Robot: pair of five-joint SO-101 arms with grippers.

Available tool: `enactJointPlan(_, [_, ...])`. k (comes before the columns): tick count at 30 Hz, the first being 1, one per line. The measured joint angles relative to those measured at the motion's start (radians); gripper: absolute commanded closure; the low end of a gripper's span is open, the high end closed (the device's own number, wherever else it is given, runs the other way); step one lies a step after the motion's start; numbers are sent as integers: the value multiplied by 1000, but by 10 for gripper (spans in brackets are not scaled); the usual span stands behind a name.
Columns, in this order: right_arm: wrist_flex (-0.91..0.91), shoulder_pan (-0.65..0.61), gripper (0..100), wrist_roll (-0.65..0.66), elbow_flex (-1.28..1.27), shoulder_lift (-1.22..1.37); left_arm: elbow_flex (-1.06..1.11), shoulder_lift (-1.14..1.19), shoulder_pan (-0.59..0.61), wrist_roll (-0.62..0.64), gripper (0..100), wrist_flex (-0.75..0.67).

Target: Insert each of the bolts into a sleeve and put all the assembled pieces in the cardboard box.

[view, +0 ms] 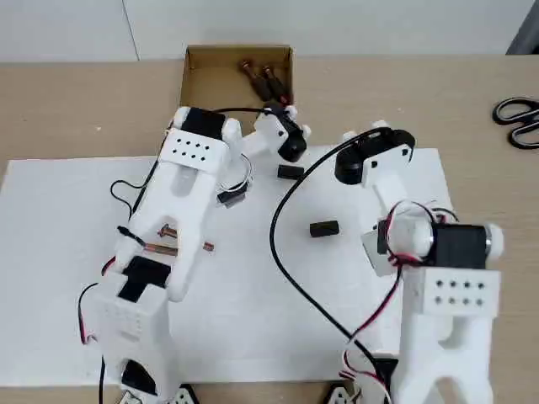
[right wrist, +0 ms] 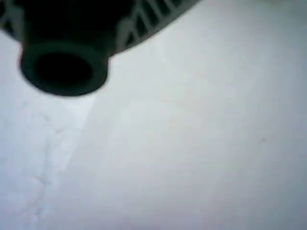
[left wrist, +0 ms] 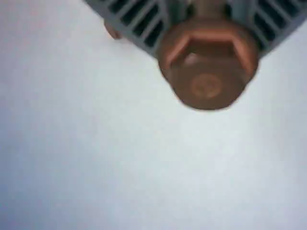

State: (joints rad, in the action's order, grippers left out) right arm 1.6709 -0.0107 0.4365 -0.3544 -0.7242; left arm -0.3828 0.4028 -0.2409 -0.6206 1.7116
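A copper bolt (left wrist: 206,72) sits pinched in the left gripper (view: 289,135), head outward, just beside the cardboard box (view: 195,80). A black sleeve (right wrist: 62,67) is clamped in the right gripper (view: 360,160), near it over the white paper (view: 67,252).

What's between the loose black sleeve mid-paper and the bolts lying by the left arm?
In the high view, a black cable crosses the white paper between that sleeve and the bolts; otherwise the stretch is bare.

A lab or workshop bench: wooden tabletop (view: 67,109), white paper sheet (view: 59,252), scissors (view: 518,119), plain white wall (view: 337,25).
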Motion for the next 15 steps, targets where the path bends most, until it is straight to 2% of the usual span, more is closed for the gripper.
enactJointPlan(8, [0, -40, 995, 0, -75, -193, 0, -135, 28, 282, 995, 12])
enactJointPlan(15, [0, -43, 995, 0, -192, -434, 0, -387, 28, 376, 995, 15])
